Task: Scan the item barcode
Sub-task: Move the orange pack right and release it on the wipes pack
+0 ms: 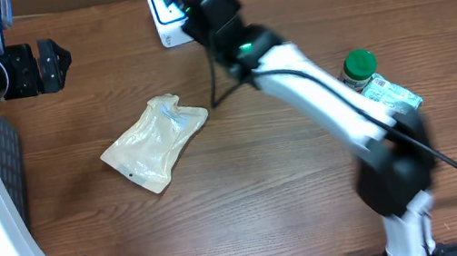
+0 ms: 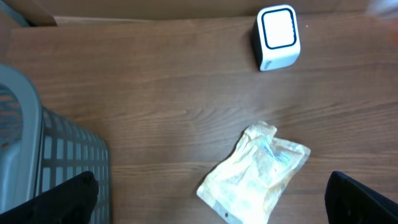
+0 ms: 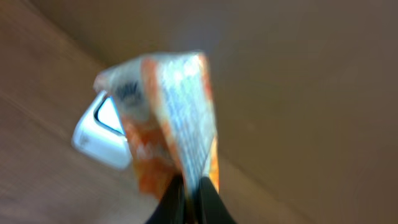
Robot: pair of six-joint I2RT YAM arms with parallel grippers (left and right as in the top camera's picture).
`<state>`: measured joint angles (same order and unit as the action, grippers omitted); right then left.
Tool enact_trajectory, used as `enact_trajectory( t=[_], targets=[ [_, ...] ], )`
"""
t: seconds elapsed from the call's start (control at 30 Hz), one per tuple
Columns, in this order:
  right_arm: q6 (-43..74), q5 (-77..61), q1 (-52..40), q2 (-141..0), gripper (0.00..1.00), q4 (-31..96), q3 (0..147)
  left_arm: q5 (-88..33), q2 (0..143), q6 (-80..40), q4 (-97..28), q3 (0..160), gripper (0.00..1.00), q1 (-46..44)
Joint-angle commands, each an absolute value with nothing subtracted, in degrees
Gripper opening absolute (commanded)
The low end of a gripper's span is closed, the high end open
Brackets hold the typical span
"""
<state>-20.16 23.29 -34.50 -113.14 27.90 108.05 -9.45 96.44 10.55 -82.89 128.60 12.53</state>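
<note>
the right jaws are clamped on the packet point(image 3: 177, 106), raised near the scanner point(image 3: 99, 134). the left jaws stand apart. carry the packet away from the scanner to the right and set it down.

packet point(image 3: 174, 112) motion-blurred, print unreadable | scanner point(image 1: 162, 23) half under right arm point(image 1: 315, 96) | bottle point(image 1: 359, 64) part-hidden | basket point(image 2: 37, 155) cut by left edge

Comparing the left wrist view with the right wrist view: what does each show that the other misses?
Only left wrist: a pale pouch lying flat and a grey basket at the left edge. Only right wrist: a blurred orange-and-white packet pinched in the shut right gripper. Both: the white scanner on the wooden table, behind the packet in the right wrist view.
</note>
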Motion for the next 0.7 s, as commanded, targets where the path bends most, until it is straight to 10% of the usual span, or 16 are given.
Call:
enact_trajectory(
  t=[0.0,0.37,0.67],
  targets=[
    [1.28,22.63,-33.93,-101.97,0.04,41.85,108.99,-10.11,96.27,11.38,-82.81,128.64,0.99,12.73],
    [33.32,21.45,-19.38,-92.09,0.04,91.92,108.47,-10.11,96.27,11.38,-82.81,128.64,1.00,12.73],
    [33.67,12.45,-1.34,-92.12,0.04,90.67,97.45,-10.11,96.27,11.38,-82.81,128.64,1.00,12.73]
  ],
)
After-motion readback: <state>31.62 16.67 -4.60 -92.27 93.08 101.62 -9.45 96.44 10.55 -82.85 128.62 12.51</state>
